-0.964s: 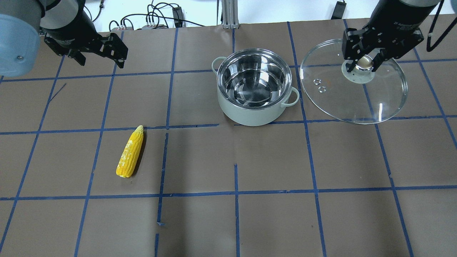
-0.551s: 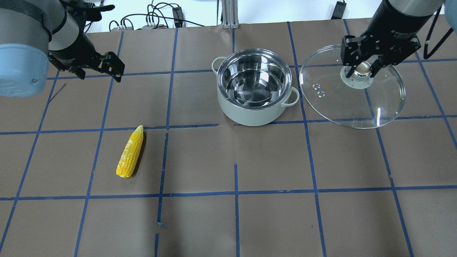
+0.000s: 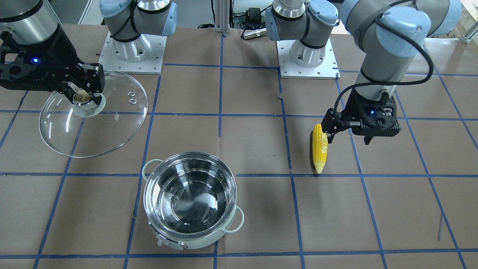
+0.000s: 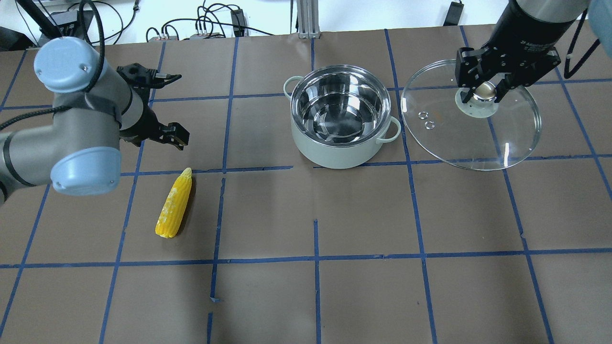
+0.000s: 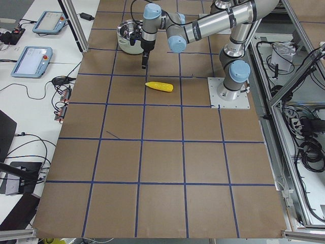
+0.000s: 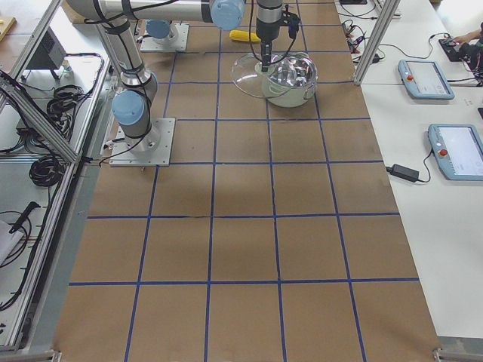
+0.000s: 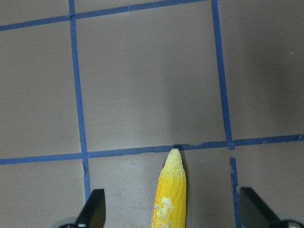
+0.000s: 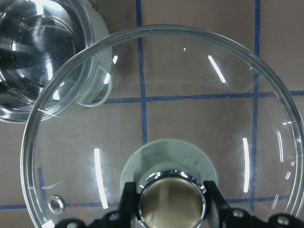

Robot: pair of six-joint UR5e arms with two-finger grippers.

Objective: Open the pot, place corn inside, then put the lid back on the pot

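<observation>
Nearest the robot, the tapered yellow corn cob lies flat on the brown-papered, blue-taped bench. Its blunt end is toward the robot and its pointed tip away, just short of a tape line. The left claw hangs above it without touching, its fingers spread wide. In the left wrist view the cob sits midway between the two fingertips, with bare paper on both sides. Farther out and toward the right arm's side, well apart from the cob across a stretch of brown bench, stands the round pot. It has a white body and two pale loop handles, and its shiny steel inside is uncovered. Just beside it on the right, the right claw is clamped on the beige knob of the clear glass dome lid, whose rim passes over the pot's open top in the right wrist view. Beyond both runs the bench's far edge, with black cables behind it.
</observation>
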